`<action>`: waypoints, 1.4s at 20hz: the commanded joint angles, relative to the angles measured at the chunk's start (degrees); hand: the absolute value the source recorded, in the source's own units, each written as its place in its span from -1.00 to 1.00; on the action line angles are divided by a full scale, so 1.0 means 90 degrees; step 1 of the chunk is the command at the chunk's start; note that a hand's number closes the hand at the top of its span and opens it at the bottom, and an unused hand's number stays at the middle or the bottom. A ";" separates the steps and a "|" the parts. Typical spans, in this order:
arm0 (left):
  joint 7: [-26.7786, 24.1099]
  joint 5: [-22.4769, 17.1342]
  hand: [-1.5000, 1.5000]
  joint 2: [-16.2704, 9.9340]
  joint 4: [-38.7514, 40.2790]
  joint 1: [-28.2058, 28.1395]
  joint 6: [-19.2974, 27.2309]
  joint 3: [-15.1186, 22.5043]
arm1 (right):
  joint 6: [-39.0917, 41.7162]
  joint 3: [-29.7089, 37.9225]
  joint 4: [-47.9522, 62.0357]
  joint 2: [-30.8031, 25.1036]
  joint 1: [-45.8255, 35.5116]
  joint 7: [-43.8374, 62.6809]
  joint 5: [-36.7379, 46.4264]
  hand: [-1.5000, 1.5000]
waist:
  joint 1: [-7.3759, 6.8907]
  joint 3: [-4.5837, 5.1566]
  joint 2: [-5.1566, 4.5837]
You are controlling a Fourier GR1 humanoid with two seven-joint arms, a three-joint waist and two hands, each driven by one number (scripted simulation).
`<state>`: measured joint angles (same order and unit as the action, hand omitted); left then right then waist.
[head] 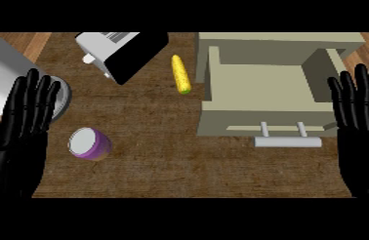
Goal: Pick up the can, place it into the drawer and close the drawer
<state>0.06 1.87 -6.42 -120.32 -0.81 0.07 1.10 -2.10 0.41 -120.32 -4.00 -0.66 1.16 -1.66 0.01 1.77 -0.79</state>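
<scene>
**Both hands flat at the edges, can on counter**

You have the left hand (pixel 27 117) and right hand (pixel 353 112) resting with fingers straight, holding nothing. The purple can (pixel 89 144) stands on the brown counter (pixel 180 170), lower left, near the left hand. The beige drawer (pixel 256 85) sits pulled out, handle (pixel 287 141) toward you. A corn cob (pixel 180 74) lies just left of it

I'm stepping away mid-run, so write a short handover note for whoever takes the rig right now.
Left robot hand: open, resting at the left edge, holding nothing.
Right robot hand: open, resting at the right edge, holding nothing.
Can: purple, upright on the counter, front left, untouched.
Drawer: pulled open at the right, nothing visible inside, handle toward the robot.
Done: nothing yet.
Left: grasp the can, place it into the drawer, push the drawer closed.
</scene>
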 commanded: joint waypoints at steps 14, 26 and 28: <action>0.0442 -0.4009 -1.00 -0.2721 0.1073 -0.1061 -0.3990 -0.1526 | 0.0090 0.0884 -0.0398 -0.0414 0.1347 0.1292 -0.0463 -1.00 | 0.0026 -0.0199 0.0108; 0.1286 -0.5566 -1.00 -0.3510 0.1785 -0.0928 -0.4738 -0.2698 | 0.0970 0.1699 -0.0105 -0.0457 0.2090 0.0341 -0.1169 -1.00 | 0.0027 -0.0200 0.0095; 0.1240 -0.5801 -1.00 -0.3347 0.1940 -0.1246 -0.5062 -0.2865 | 0.0766 0.1559 -0.0430 -0.0303 0.2062 0.0646 -0.1017 -1.00 | 0.0004 -0.0197 0.0097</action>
<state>8.82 -47.83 -37.23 -104.14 -11.52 -44.70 -23.96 4.23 13.79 -121.54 -7.08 16.63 5.34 -10.34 0.03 -0.03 0.08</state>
